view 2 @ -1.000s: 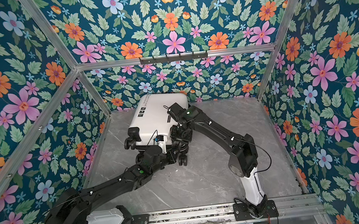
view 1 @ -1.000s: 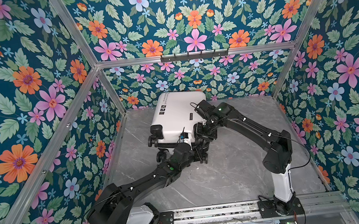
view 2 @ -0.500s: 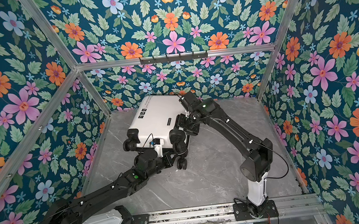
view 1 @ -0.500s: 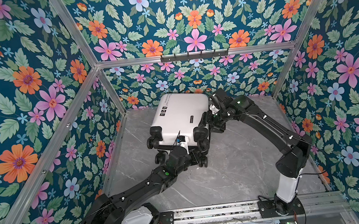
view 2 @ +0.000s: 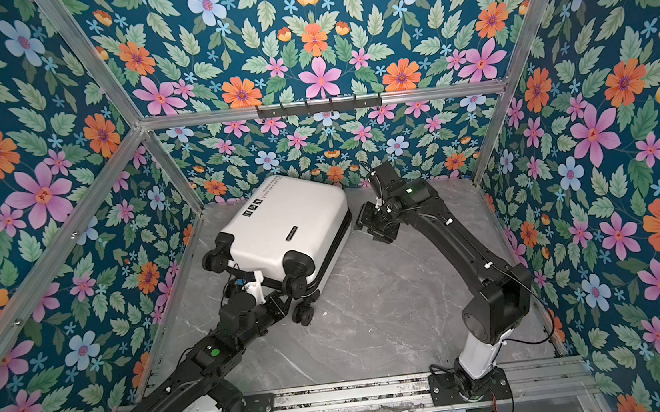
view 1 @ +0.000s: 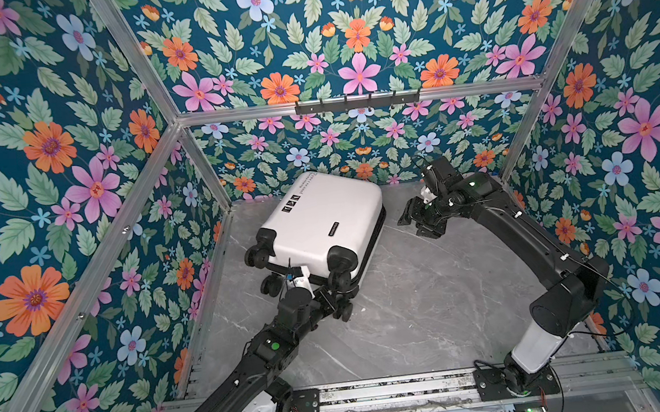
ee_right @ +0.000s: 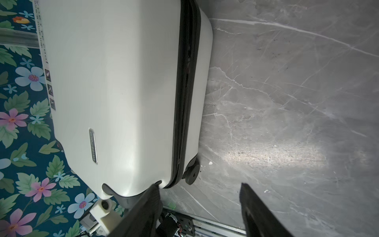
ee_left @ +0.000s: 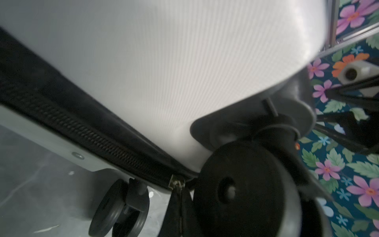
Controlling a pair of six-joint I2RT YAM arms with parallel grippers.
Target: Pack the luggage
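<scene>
Where the left arm ends, the left gripper (view 1: 329, 299) is found clenched shut at the wheel end of the luggage (view 1: 321, 220). Its fingers are hidden among the black wheels (view 1: 342, 262), so it cannot be told whether anything is clamped. Just ahead of those fingers, in the left wrist view, a zipper pull (ee_left: 176, 183) is seen at the end of the black zipper (ee_left: 82, 127).

Item: white hard-shell luggage, shells together, lying on a broad face on the grey marble floor (view 1: 415, 319). It is placed between the two sets of fingers, wheels toward the left set.

Past its zippered long side, the right gripper (ee_right: 200, 185) is kept clear of the shell. Its fingers (ee_right: 151, 201) are spread, with bare floor between them and nothing grasped.
</scene>
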